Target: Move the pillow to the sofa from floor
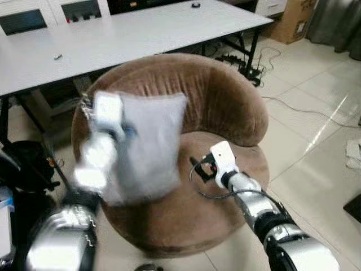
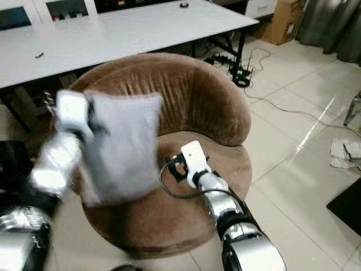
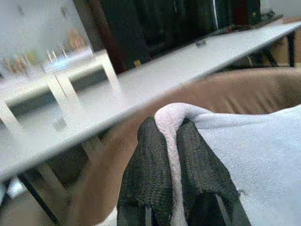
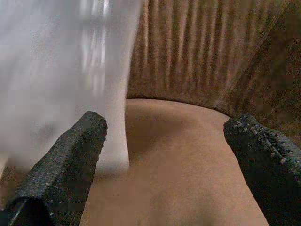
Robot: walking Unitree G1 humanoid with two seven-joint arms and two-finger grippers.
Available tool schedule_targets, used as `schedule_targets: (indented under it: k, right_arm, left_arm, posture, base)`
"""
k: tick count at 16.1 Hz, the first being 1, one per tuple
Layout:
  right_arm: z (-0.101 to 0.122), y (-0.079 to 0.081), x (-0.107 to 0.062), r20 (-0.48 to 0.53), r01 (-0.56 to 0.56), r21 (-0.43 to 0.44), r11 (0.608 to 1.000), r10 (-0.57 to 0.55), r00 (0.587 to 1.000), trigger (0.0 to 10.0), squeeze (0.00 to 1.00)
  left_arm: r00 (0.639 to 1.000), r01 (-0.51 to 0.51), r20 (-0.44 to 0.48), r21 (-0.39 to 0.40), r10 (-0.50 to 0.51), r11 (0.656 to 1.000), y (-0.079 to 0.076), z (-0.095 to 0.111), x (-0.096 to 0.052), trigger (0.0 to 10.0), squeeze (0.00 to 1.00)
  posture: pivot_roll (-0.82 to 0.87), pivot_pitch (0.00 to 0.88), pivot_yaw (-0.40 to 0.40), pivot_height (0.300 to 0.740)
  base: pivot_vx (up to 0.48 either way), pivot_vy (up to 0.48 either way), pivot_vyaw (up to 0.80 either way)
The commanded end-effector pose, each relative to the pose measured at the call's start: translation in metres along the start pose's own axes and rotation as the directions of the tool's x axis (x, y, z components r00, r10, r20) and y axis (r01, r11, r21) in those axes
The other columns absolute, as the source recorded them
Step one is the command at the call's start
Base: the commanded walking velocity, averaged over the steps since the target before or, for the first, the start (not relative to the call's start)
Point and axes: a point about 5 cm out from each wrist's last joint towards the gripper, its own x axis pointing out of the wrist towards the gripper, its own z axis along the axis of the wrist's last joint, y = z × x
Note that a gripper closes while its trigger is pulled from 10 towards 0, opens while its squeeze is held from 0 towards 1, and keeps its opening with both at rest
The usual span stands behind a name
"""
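A light grey pillow (image 1: 149,144) hangs in the air over the left part of the round brown sofa chair (image 1: 225,107). My left gripper (image 3: 168,136) is shut on the pillow's (image 3: 244,141) top corner, a fold of cloth pinched between the two black fingers (image 3: 148,160). The left arm (image 1: 96,152) is blurred. My right gripper (image 4: 164,141) is open above the brown seat (image 4: 178,169), just right of the pillow (image 4: 61,70), with nothing between its fingers (image 4: 75,150). The right wrist (image 1: 223,161) reaches in over the seat's front.
A long white table (image 1: 130,31) stands right behind the chair's backrest. Cables (image 1: 248,59) lie on the tiled floor (image 1: 316,130) at the back right, near a cardboard box (image 1: 296,20). A dark object (image 1: 25,164) sits left of the chair.
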Motion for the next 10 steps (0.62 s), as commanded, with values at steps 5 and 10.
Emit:
schedule_targets:
  k: [5,10]
  right_arm:
    - [-0.002,0.006,0.001,-0.009,0.000,0.014,1.000,0.000,1.000,10.0,0.00]
    - [-0.004,0.008,0.001,-0.014,0.002,0.023,1.000,-0.002,1.000,10.0,0.00]
  left_arm:
    - [0.994,0.089,-0.062,0.051,-0.086,0.995,0.019,0.025,0.033,10.0,0.00]
    - [0.953,0.212,-0.232,0.049,-0.195,0.976,-0.005,0.010,0.036,10.0,0.00]
  posture:
    - [-0.05,0.000,0.079,0.740]
    - [-0.06,0.000,0.091,0.740]
  base:
    - [0.000,0.000,0.00]
    - [0.000,0.000,0.00]
